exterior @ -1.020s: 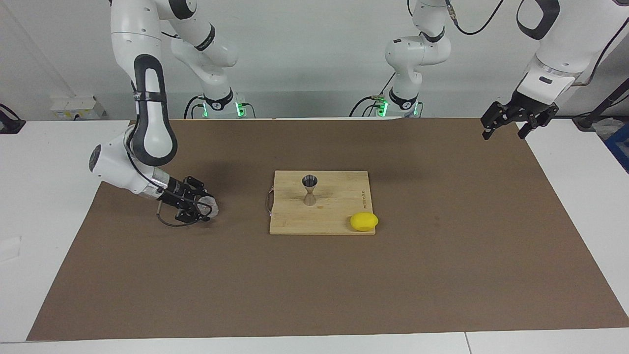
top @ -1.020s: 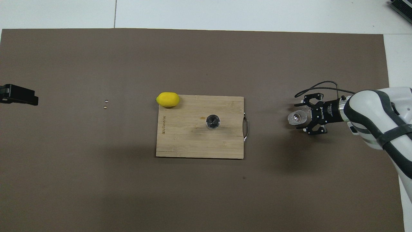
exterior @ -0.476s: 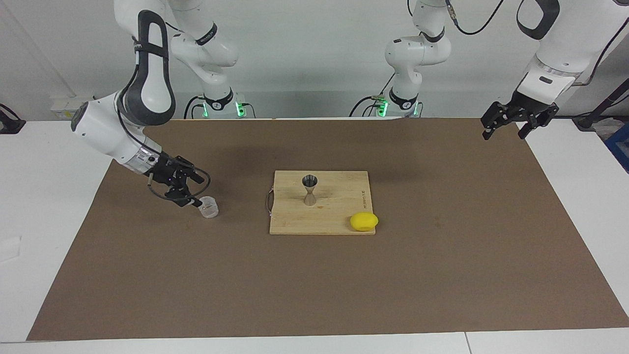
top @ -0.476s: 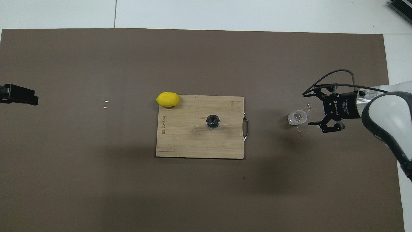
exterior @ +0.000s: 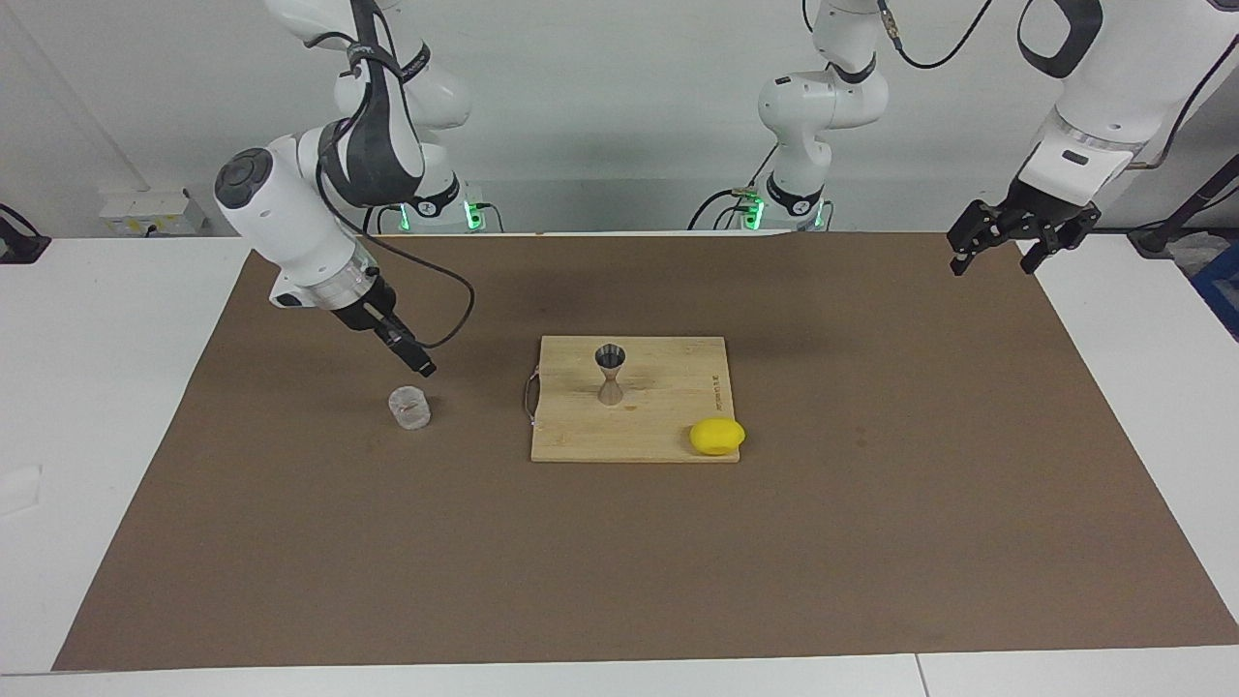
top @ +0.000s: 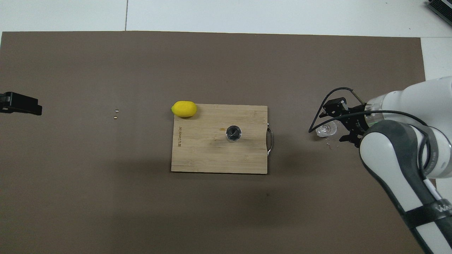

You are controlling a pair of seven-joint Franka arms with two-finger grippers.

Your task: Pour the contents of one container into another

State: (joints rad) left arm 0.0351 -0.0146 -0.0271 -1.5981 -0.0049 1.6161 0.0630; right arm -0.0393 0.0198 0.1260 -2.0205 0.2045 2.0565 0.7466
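Note:
The clear ribbed glass tumbler (exterior: 409, 408) stands upright on the brown mat, toward the right arm's end, beside the cutting board (exterior: 668, 426). It shows partly under the arm in the overhead view (top: 325, 129). The steel jigger (exterior: 610, 373) stands upright on the board (top: 233, 133). My right gripper (exterior: 423, 367) hangs open in the air just above the tumbler, apart from it and holding nothing (top: 335, 122). My left gripper (exterior: 994, 259) waits open and raised over the mat's corner at the left arm's end.
A yellow lemon (exterior: 717, 436) lies at the board's corner farthest from the robots, toward the left arm's end. Two tiny bits (top: 116, 113) lie on the mat toward the left arm's end. The brown mat (exterior: 871, 542) covers most of the white table.
My right gripper has let go of the tumbler, risen and turned away from it. The tumbler stays upright on the mat. The left arm has not moved.

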